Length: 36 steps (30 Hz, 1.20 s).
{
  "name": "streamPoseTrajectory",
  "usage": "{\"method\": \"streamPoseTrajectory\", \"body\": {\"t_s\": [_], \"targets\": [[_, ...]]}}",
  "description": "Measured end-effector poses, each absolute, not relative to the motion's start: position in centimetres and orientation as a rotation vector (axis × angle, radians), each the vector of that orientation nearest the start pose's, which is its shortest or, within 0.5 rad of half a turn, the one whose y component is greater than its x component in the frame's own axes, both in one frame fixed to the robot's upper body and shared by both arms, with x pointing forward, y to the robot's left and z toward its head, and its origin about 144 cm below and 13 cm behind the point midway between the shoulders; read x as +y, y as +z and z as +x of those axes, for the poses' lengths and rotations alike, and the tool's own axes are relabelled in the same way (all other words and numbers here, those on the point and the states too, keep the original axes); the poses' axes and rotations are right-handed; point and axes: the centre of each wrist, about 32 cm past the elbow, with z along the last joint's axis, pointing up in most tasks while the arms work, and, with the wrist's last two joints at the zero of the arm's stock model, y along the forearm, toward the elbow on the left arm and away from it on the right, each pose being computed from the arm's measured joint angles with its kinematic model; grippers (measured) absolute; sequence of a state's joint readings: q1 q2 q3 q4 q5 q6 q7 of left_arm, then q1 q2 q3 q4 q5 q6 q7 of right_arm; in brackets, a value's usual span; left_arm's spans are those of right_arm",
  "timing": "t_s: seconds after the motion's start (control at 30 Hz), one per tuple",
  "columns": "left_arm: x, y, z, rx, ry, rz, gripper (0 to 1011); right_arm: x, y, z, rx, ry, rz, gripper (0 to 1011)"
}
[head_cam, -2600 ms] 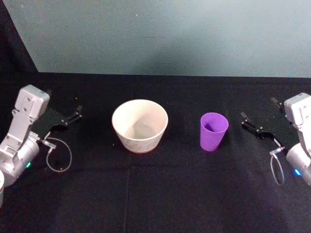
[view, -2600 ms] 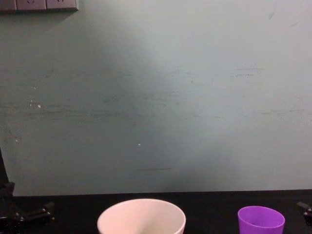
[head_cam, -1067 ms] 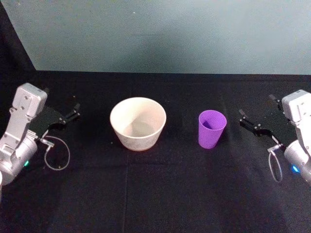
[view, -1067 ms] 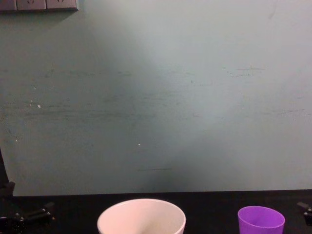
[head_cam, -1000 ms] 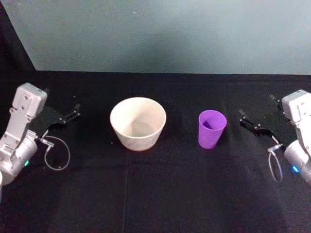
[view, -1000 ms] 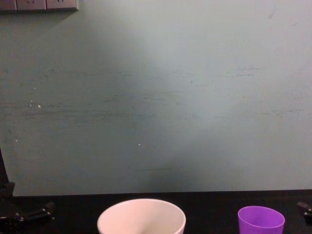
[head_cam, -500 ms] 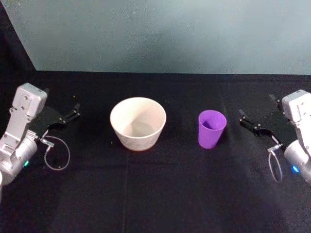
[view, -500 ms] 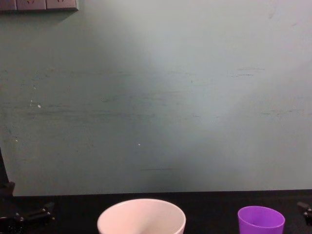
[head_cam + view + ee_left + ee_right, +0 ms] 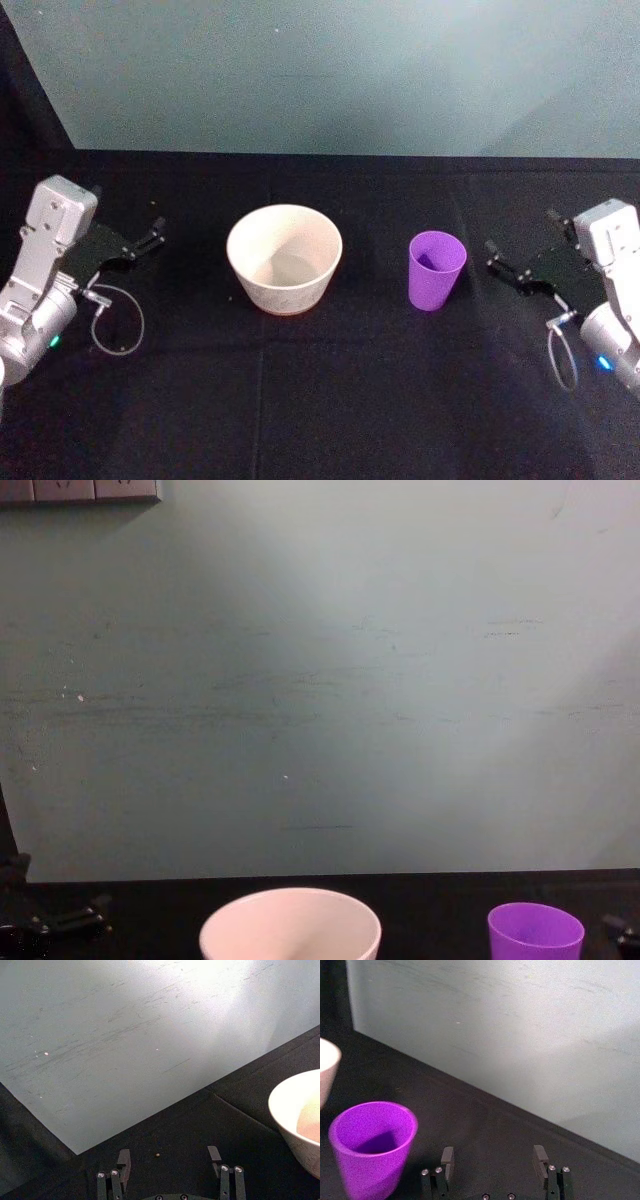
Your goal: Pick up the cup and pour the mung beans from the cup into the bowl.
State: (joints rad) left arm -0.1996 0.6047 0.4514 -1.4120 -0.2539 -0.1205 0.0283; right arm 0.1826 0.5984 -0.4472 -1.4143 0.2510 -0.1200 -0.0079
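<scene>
Head view first: cup [image 9: 437,270] upright on the black cloth [image 9: 320,400], just right of the bowl [image 9: 284,258], a clear gap between, not touching. Right gripper [image 9: 521,232] farther right of the bowl, beyond the cup, low over the cloth, touching nothing. Fingers spread wide apart in the right wrist view, nothing between them, cup ahead and off to one side. Left gripper [image 9: 155,232] well out on the bowl's left side, parked, fingers likewise apart, holding nothing. Bowl rim just at the edge of the left wrist view. Contents of the cup: impossible to tell.
</scene>
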Motion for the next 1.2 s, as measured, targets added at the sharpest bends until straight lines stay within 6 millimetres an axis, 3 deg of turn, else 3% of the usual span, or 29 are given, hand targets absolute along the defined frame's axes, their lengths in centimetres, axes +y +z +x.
{"method": "streamPoseTrajectory", "body": {"t_s": [0.47,1.2], "targets": [[31.0,114.0,48.9,-0.285,1.248,0.304,1000,-29.8,112.8,46.5,-0.143,-1.034,-0.254,1003],[31.0,114.0,48.9,-0.285,1.248,0.304,1000,-26.9,111.6,49.3,-0.059,-0.934,-0.146,1003]]}}
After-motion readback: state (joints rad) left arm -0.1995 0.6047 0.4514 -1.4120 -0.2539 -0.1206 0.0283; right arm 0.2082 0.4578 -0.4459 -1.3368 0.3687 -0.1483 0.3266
